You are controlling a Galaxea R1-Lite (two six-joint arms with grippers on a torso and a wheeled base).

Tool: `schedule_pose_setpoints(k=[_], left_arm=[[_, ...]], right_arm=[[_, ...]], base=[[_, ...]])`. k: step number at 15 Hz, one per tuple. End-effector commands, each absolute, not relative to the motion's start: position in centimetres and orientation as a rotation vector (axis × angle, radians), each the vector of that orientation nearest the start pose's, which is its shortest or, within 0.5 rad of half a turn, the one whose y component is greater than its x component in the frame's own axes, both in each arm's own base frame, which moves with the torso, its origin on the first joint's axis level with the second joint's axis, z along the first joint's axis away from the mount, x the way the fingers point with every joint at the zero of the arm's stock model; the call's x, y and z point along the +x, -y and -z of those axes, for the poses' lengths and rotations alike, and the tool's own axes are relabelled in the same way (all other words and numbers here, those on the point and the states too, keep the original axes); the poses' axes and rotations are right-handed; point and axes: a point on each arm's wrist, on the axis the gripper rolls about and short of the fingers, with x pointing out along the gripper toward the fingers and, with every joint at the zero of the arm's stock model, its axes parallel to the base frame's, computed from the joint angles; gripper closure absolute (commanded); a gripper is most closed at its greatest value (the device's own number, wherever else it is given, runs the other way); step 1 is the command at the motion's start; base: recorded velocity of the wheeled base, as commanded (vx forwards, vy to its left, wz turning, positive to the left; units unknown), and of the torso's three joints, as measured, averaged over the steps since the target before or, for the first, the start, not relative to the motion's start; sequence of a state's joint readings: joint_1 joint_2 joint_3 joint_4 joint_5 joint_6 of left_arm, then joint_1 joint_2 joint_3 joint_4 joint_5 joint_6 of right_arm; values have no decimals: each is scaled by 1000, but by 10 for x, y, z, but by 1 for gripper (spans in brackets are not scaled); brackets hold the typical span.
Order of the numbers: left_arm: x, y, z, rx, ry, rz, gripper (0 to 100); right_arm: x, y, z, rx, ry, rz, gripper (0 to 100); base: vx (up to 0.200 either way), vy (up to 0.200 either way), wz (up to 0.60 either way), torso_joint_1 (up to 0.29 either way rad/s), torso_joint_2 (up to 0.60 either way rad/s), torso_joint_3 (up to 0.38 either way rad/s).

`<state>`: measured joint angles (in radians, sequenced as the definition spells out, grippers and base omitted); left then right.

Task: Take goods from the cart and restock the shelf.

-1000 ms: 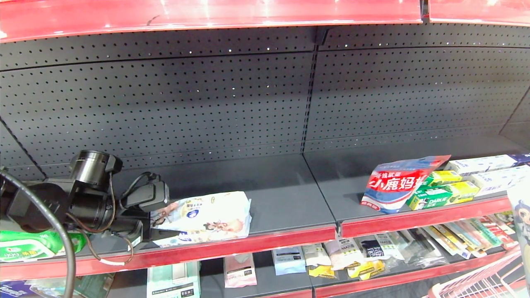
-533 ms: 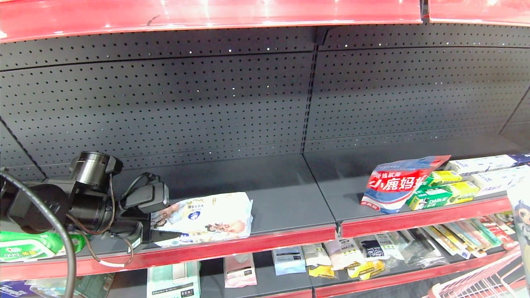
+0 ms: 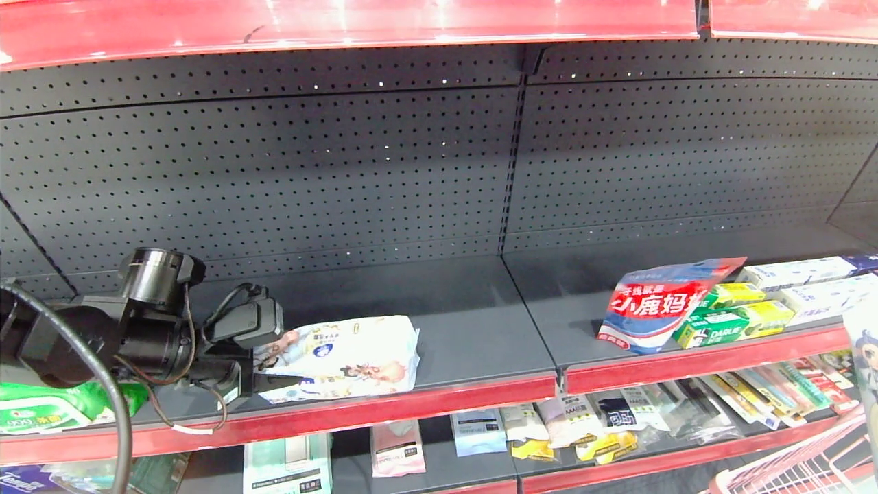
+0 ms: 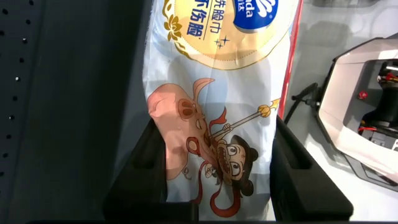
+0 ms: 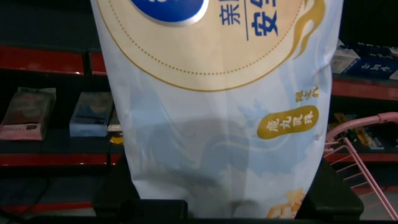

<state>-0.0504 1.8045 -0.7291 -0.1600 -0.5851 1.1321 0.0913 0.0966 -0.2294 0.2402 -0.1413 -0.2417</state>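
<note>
A white pack with a cartoon figure [image 3: 350, 353] lies flat near the front of the grey shelf board [image 3: 453, 322], left of the middle. My left gripper [image 3: 274, 381] reaches in from the left and is shut on the pack's near end. In the left wrist view the pack [image 4: 217, 74] sits between both black fingers [image 4: 149, 168], with my left gripper [image 4: 214, 134] closed around it. My right gripper [image 5: 224, 190] is shut on a second white pack [image 5: 217, 93], which hangs in front of the lower shelves. An edge of that pack [image 3: 864, 357] shows at the far right.
A red and blue pouch [image 3: 651, 302], green toothpaste boxes [image 3: 734, 315] and white boxes [image 3: 809, 274] crowd the shelf's right part. A green pack [image 3: 41, 408] lies at the far left. Small goods fill the lower shelf [image 3: 583, 425]. The cart's wire rim [image 3: 802, 466] is at the bottom right.
My left arm and the pack in it have shifted slightly to the right along the shelf. Everything else stays as it was.
</note>
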Motion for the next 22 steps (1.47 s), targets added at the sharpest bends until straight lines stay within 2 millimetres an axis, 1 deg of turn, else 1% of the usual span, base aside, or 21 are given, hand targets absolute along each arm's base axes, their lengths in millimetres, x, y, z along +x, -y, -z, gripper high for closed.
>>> schedule_pose_setpoints(k=[1, 9, 12, 22], left_arm=[[279, 26, -95, 778, -457, 1000, 100], [273, 26, -96, 763, -458, 1013, 100], [266, 26, -95, 757, -469, 1019, 100], [266, 27, -98, 769, -453, 1013, 100]], right_arm=[[-33, 6, -116, -253, -112, 37, 100], [-33, 6, -117, -255, -112, 37, 100], [-33, 6, -116, -255, -114, 36, 100], [-33, 6, -116, -255, -114, 36, 100]], base=[[0, 0, 0, 0, 0, 0], [0, 0, 0, 0, 0, 0], [0, 0, 0, 0, 0, 0], [0, 0, 0, 0, 0, 0]])
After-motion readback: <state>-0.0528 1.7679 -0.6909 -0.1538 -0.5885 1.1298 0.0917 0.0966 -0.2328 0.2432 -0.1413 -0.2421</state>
